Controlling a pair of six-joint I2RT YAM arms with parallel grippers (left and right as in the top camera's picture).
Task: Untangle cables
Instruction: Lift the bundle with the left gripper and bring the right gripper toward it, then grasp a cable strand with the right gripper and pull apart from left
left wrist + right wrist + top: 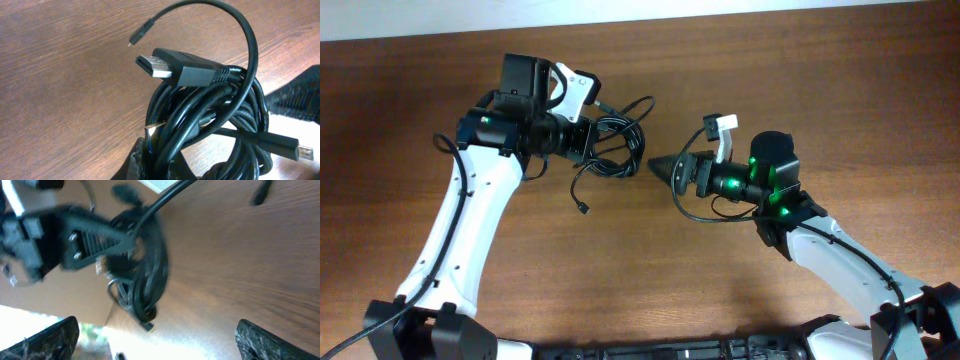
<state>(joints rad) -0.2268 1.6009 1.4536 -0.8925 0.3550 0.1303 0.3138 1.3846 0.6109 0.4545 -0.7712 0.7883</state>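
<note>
The cables [616, 146] are a tangled bundle of thin black cords at the table's middle, held well above the wood. My left gripper [588, 140] is shut on the bundle's left side. In the left wrist view the coils [215, 117] rise from between my fingers [165, 165], with a wide flat plug [177, 67] on top and a small plug [302, 151] at the right. One loose end [583, 207] hangs toward the front. My right gripper [658, 168] is open and empty, just right of the bundle. The right wrist view shows the bundle [150, 275], blurred, ahead of the jaws.
The brown wooden table [800, 80] spreads all round. Its far edge runs along the top of the overhead view. The left arm [460, 240] reaches in from the front left, the right arm [840, 250] from the front right.
</note>
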